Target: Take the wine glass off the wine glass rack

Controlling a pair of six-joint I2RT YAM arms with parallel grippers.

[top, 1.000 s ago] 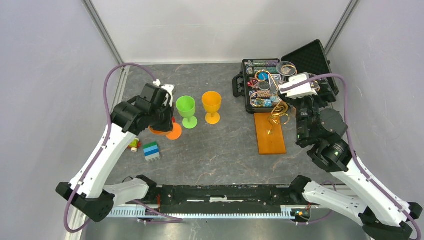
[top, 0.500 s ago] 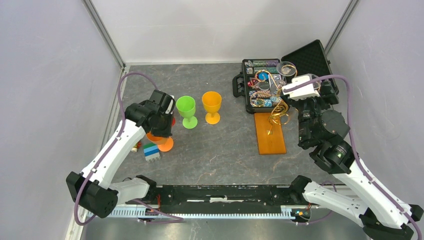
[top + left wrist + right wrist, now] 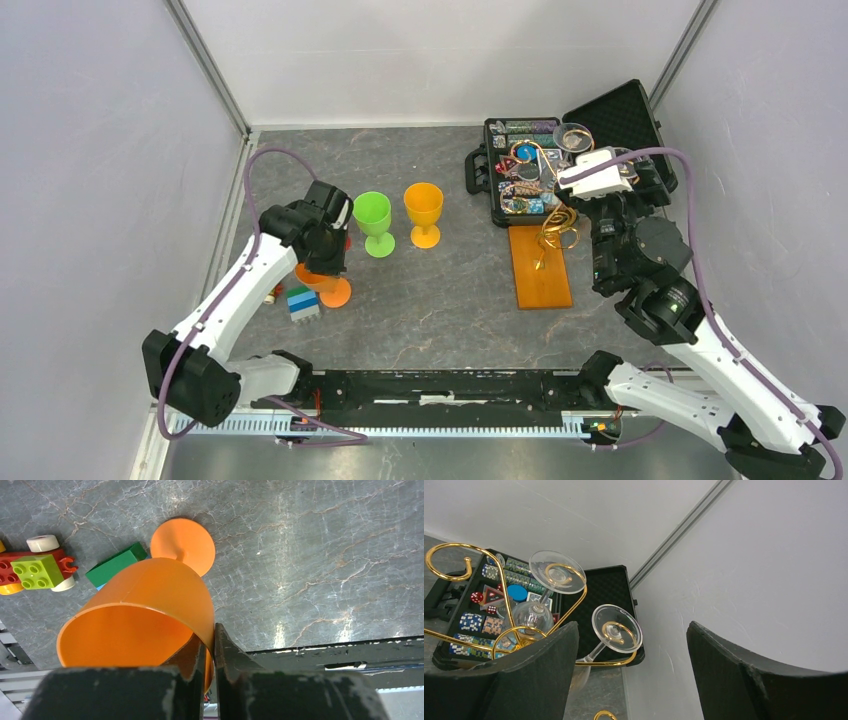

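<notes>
Nearer its base now, the left gripper (image 3: 214, 630) has drawn the orange goblet (image 3: 145, 610) away from the green goblet (image 3: 372, 215) and the yellow goblet (image 3: 423, 205): four goblets in all, one red. Its jaws pinch the orange rim wall. The right gripper (image 3: 632, 645) is spread wide. Two wine glasses hang on the wine glass rack (image 3: 541, 270), one (image 3: 616, 629) just ahead between the jaws, the other (image 3: 557, 572) up-left of them.

Right side tight. Gold wire rack (image 3: 541, 275) with spiral arms on orange-brown wooden base stands just in front of open black case (image 3: 620, 112); pale side wall (image 3: 760, 150) near on its right. Two clear wine glasses (image 3: 557, 572) hang foot-up, a gold curl round each stem. Bare grey marbled tabletop (image 3: 465, 295) open between rack and yellow-orange plastic goblet (image 3: 424, 212). Left: green plastic goblet (image 3: 372, 212), orange plastic goblet (image 3: 150, 600) and toy bricks (image 3: 302, 302) cluster close.
</notes>
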